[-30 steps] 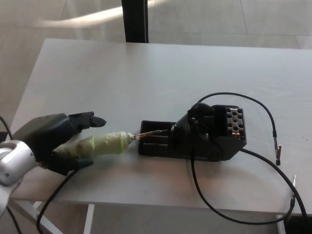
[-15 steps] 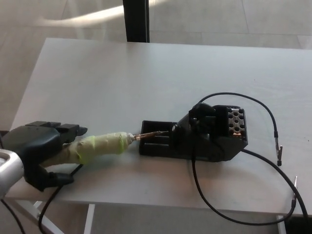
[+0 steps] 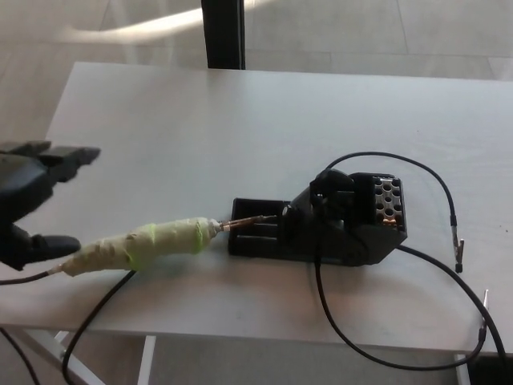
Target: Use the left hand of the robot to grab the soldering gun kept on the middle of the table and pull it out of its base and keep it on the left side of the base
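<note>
Left hand (image 3: 28, 200) hangs with fingers spread and empty off the desk's (image 3: 200, 112) left edge. Soldering gun (image 3: 144, 243) lies by the front-left edge, tip at the base (image 3: 337, 224). Light, stiff; the taped handle looks best to grasp.

The left hand (image 3: 32, 200) has let go of the soldering gun (image 3: 144, 243) and drawn back.

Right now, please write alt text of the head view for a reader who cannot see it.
A soldering gun wrapped in green tape lies on a white table, its tip over the tray of its black base. The robot's left hand is open at the left edge, apart from the handle.
</note>
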### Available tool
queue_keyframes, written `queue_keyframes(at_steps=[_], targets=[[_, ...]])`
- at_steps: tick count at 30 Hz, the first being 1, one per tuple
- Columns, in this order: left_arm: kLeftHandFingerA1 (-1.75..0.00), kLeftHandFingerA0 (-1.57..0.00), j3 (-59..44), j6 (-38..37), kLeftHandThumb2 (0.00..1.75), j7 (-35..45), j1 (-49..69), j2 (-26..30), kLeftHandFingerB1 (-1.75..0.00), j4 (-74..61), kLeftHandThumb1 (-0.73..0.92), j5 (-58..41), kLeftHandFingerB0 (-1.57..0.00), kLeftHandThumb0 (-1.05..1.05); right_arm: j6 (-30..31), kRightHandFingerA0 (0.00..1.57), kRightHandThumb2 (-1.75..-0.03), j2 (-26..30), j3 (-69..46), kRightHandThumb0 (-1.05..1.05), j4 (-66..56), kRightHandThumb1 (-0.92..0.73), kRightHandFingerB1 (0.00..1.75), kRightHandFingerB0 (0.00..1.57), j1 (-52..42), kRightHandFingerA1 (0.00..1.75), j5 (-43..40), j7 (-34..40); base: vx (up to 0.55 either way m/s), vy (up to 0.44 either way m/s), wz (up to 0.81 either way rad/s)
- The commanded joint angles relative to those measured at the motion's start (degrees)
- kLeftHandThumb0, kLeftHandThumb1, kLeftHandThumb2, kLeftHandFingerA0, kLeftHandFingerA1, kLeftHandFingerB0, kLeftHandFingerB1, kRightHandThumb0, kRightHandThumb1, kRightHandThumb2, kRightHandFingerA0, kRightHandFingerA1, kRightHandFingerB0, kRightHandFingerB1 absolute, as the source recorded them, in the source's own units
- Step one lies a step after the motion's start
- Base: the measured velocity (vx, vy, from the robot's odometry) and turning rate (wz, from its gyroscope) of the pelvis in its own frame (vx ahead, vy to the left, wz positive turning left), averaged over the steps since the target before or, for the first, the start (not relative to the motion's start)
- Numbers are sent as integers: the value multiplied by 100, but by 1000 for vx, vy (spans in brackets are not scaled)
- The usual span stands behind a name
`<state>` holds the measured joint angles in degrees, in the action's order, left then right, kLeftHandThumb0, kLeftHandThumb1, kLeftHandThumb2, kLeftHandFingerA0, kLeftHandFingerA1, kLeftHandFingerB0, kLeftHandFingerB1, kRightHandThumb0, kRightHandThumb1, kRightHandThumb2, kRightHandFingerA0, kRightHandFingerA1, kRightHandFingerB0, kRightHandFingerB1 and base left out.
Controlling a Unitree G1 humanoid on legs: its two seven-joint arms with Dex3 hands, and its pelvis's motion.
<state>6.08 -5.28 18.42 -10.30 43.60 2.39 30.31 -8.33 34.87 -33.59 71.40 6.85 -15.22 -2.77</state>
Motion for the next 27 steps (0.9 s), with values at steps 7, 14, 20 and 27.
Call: queue_keyframes(at_steps=[7, 14, 20, 27], targets=[[0, 0, -3540, 1599, 85, 147, 2229, -1924, -5, -635, 74, -3377, -1, -63, 27, 117, -85, 173, 59, -103, 6, -63, 145, 3, 61, 130, 13, -23, 0, 0, 0], [-13, 0, -4228, 1874, 91, -234, 2338, -1479, 0, 2717, 65, -2817, 0, -89, 72, 123, -113, 173, 14, -104, -41, -43, 107, 28, 11, 128, -40, 12, 0, 0, 0], [-59, -22, -4112, 1614, 92, -673, 2487, -1683, -24, 5146, 61, -2745, 0, -65, 52, 116, -113, 188, 54, -104, -18, -44, 104, 24, -74, 128, -8, -101, 0, 0, 0], [-57, -25, -4314, 1445, 91, -486, 2636, -1741, -46, 5077, 62, -3060, -7, -63, -14, 121, -114, 119, 79, -105, -17, -44, 104, 24, -130, 130, -9, -81, 0, 0, 0]])
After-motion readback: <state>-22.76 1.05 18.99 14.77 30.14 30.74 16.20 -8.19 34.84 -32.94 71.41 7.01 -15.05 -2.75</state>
